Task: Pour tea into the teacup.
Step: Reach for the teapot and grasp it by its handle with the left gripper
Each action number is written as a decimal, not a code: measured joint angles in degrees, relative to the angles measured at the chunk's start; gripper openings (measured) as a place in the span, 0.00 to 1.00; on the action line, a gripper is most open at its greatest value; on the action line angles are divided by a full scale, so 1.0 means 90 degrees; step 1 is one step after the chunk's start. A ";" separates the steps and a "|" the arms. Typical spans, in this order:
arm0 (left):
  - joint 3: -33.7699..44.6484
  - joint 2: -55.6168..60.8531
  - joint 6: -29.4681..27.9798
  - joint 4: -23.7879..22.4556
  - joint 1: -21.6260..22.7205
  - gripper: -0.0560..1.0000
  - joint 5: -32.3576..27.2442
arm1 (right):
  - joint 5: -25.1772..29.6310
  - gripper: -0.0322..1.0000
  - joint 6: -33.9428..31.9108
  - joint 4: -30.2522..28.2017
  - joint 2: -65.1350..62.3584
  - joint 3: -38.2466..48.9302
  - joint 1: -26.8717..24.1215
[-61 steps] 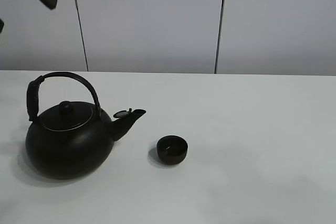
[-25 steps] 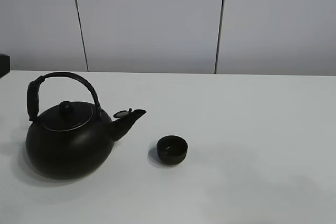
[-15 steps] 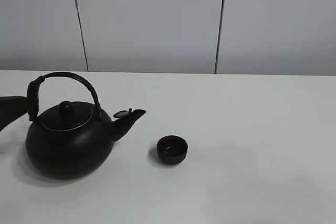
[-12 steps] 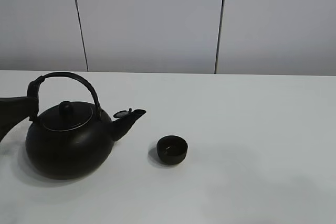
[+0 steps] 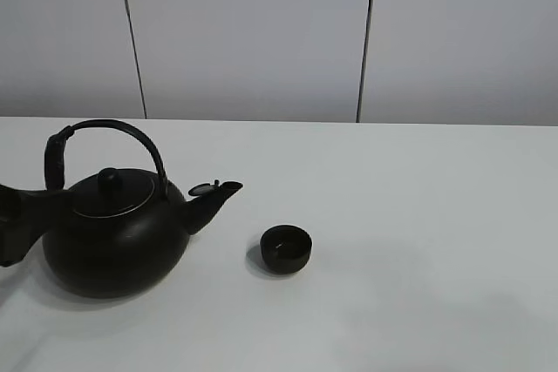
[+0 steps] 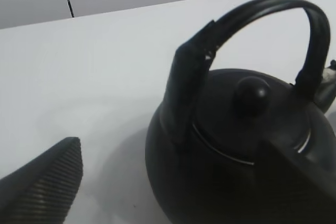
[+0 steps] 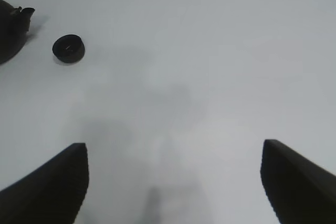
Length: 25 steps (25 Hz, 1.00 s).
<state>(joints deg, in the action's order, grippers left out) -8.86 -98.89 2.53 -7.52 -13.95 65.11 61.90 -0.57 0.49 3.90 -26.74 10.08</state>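
Note:
The big black kettle [image 5: 113, 237] with an arched handle [image 5: 109, 128] stands at the table's left, spout toward the small black teacup [image 5: 286, 247]. The teacup stands upright a little right of the spout. My left gripper [image 5: 22, 219] is low at the kettle's left side. In the left wrist view it [image 6: 170, 148] is open, with the kettle [image 6: 231, 129] and its handle [image 6: 252, 14] just ahead between the jaws, touching neither that I can see. My right gripper [image 7: 173, 148] is open and empty, far from the teacup [image 7: 68, 48]. It is out of the exterior view.
The white table [image 5: 418, 215] stretches to the right of the teacup. A pale panelled wall [image 5: 253, 32] stands behind the table's far edge. The kettle's spout [image 7: 13, 22] shows at the edge of the right wrist view.
My left gripper came down from the upper left and now sits lower, against the kettle's left side. The kettle and teacup have not moved.

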 joint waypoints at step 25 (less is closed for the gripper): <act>-0.0759 -0.0329 -0.0010 0.0289 0.0000 0.63 0.0082 | -0.0007 0.62 0.0000 0.0000 0.0000 0.0000 0.0000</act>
<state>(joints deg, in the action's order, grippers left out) -15.69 -101.86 2.44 -4.92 -13.95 65.84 61.84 -0.57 0.49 3.90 -26.74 10.08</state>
